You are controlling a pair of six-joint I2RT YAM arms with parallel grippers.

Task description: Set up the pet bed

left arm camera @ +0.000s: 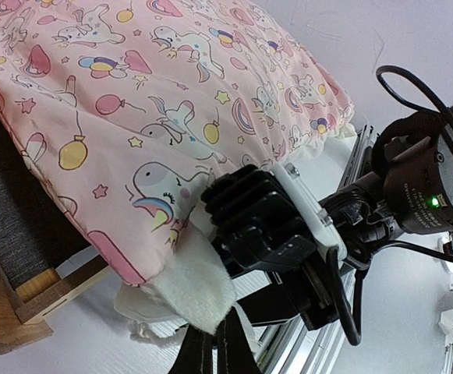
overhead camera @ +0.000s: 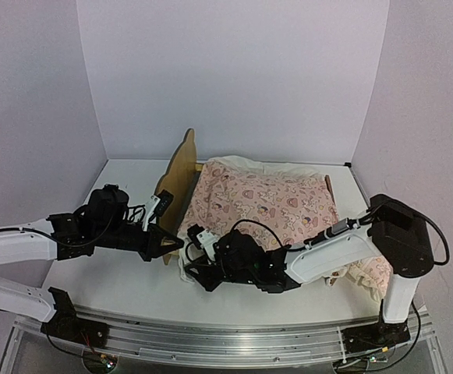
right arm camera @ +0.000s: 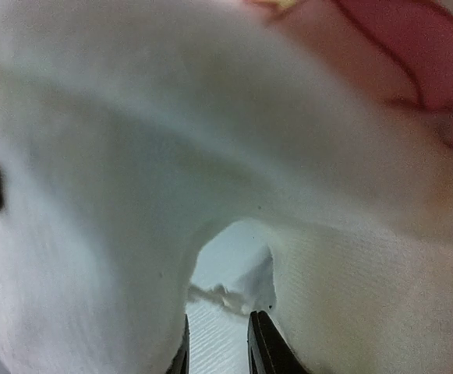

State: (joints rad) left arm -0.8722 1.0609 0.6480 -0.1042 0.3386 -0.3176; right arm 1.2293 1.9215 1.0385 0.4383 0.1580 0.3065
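From above, the pet bed (overhead camera: 181,167) stands mid-table (overhead camera: 117,280) with its eared headboard toward the left edge, and a pink quilt (overhead camera: 265,199) is spread over it. The left gripper (overhead camera: 166,246) is just beside the headboard's near corner; whether it touches the wood cannot be told. The right gripper (overhead camera: 192,251) is at the quilt's near-left corner, nose in the cloth.

The left wrist view shows the left gripper (left arm camera: 213,354) clenched with the edge of the quilt's white lining (left arm camera: 195,288) between its fingers. The right arm (left arm camera: 273,230) pushes into that same edge. The bed's pale wood rail (left arm camera: 8,312) and grey base show at lower left.

In the right wrist view the lining (right arm camera: 93,195) fills nearly everything (blurred, very close). The right gripper (right arm camera: 220,351) has its fingers (right arm camera: 267,343) partly apart, with bare table between them; whether any cloth is caught cannot be told
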